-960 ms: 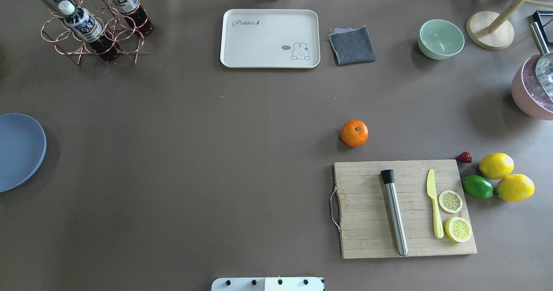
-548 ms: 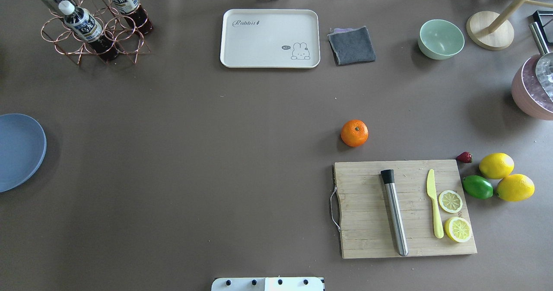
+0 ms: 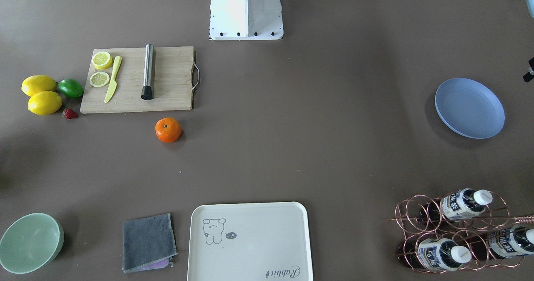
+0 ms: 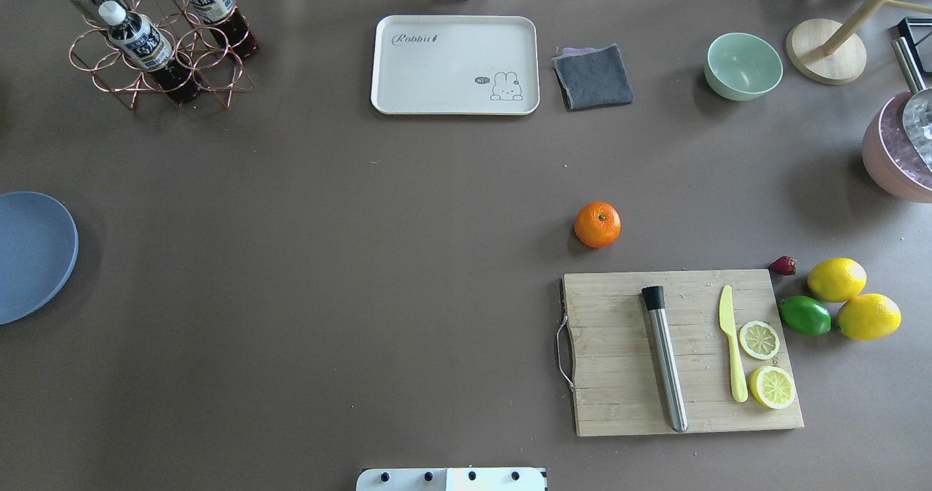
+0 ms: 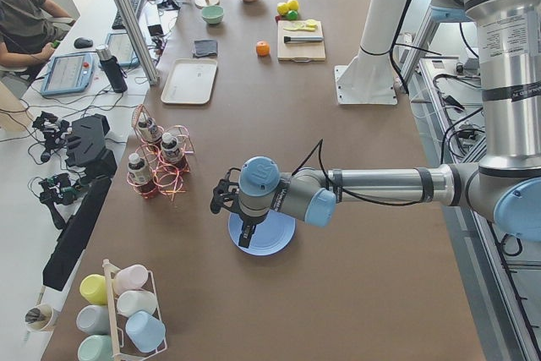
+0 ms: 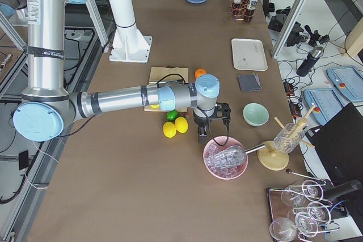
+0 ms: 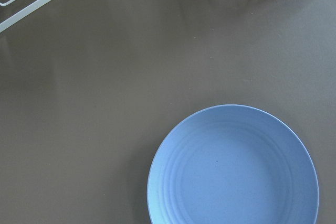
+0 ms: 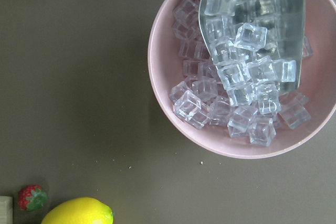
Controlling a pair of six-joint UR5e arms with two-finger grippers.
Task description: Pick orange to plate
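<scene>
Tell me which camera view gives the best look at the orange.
The overhead exterior view: the orange sits large and unblocked, stem dot showing. The front-facing view shows it about equally well. The left view shows it tiny and far; the right view, small beside the right arm. Neither wrist view shows it.

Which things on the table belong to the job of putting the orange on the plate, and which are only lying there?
Belong to the job: orange, plate.
Only lying about: cutting board, lemons, lime, strawberry, tray, cloth, green bowl, bowl of ice.
</scene>
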